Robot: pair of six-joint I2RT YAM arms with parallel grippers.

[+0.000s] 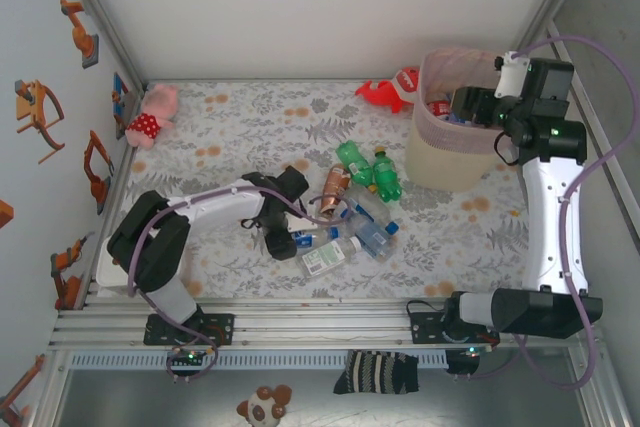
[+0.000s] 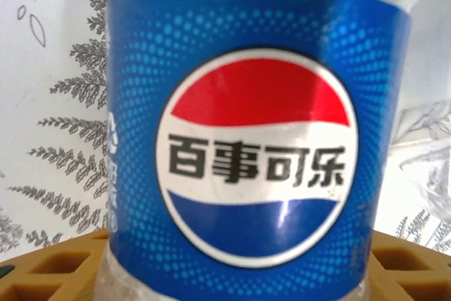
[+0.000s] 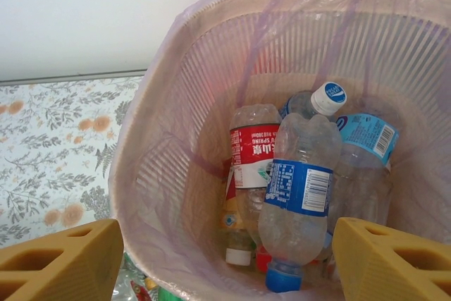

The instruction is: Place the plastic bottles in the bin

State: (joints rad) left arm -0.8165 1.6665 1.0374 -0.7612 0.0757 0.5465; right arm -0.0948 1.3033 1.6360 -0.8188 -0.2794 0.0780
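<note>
The right end effector (image 3: 225, 248) hung over the bin (image 1: 440, 162), its fingers spread wide and empty above the plastic bottles (image 3: 296, 188) lying inside. The bin stood at the far right corner of the surface (image 1: 250, 127). The left end effector (image 1: 280, 239) straddled a blue-labelled bottle (image 2: 254, 160) at the near edge of the central cluster (image 1: 355, 212); I could not tell whether it clamped. Bare surface lay to the cluster's left.

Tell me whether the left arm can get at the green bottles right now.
Likely not yet: its tool has a blue-labelled bottle between the fingers. The green bottles lie uncovered just beyond it, seemingly within stretch.
</note>
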